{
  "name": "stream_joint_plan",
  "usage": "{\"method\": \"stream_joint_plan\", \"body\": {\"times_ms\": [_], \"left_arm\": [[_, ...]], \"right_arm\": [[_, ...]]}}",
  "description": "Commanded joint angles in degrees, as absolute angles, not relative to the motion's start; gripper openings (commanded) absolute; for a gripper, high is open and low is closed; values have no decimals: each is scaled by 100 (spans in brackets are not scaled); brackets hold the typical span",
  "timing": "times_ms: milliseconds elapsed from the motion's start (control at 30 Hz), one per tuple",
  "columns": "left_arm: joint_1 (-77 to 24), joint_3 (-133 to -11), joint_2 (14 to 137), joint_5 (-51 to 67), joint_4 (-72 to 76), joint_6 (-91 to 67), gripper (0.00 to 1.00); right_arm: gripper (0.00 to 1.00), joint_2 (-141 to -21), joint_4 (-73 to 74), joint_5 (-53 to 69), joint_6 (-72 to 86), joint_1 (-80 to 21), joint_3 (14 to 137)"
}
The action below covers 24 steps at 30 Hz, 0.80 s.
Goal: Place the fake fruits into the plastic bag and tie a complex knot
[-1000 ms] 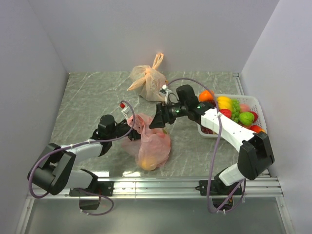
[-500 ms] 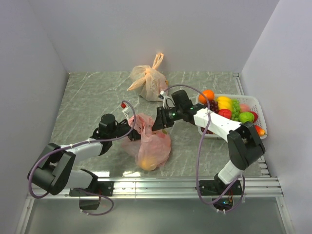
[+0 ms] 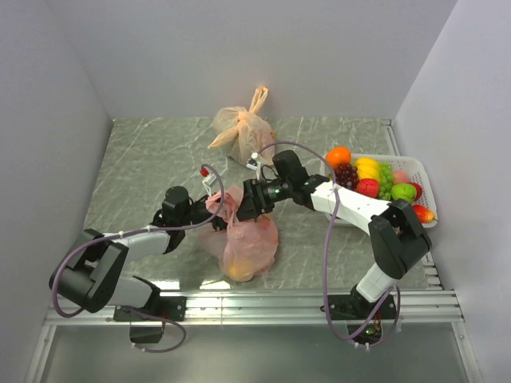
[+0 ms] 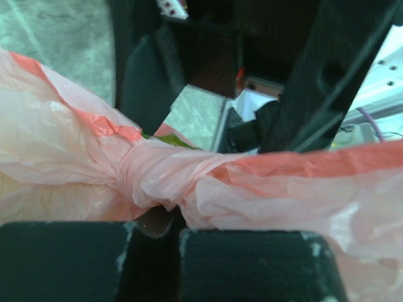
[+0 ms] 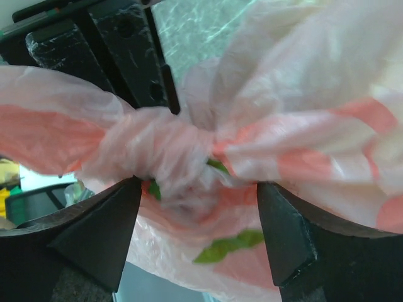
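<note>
Nearest me, the plastic bag [image 3: 243, 243] lies on the marbled table [image 3: 144, 159] between the two arms, bulging, with a yellow-orange fruit [image 3: 237, 269] showing through its lower end. At its top the handles are twisted into the knot [image 4: 157, 182], ends running out to either side. The left gripper [image 3: 215, 217] is at the knot's left, its fingers [image 4: 63, 258] drawn almost together with the pink plastic pinched at the gap. The right gripper [image 3: 242, 206] comes in from the other side, its jaws spread wide with the knot between them. Further back on the right, a white basket [image 3: 423, 179] holds more fake fruits [image 3: 375, 179]. Farthest off stands a pale orange bag [image 3: 239, 132], tied.
</note>
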<state>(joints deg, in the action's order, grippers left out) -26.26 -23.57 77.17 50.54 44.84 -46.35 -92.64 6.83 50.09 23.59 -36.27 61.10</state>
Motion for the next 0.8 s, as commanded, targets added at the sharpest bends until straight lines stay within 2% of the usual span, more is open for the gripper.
{"method": "stream_joint_plan", "body": {"times_ms": [0,267,533,767], "left_arm": [[-2698,-2355,7813,5221,5642,-5062,0],[-2681,-2390,7840,4887,6169,-5369,0],[-2496,-2435,7778,4842,6688,-6169,0],[-2619,-2303,8060,5169,7681,-6898,0]], "right_arm": [[82,-9386,344,5335,2549,-4025,6425],[84,-9474,676,5344,2295,-4228,6627],[85,-9281,677,5344,2206,-4210,6038],[85,-9685,590,5361,2135,-4219,6802]]}}
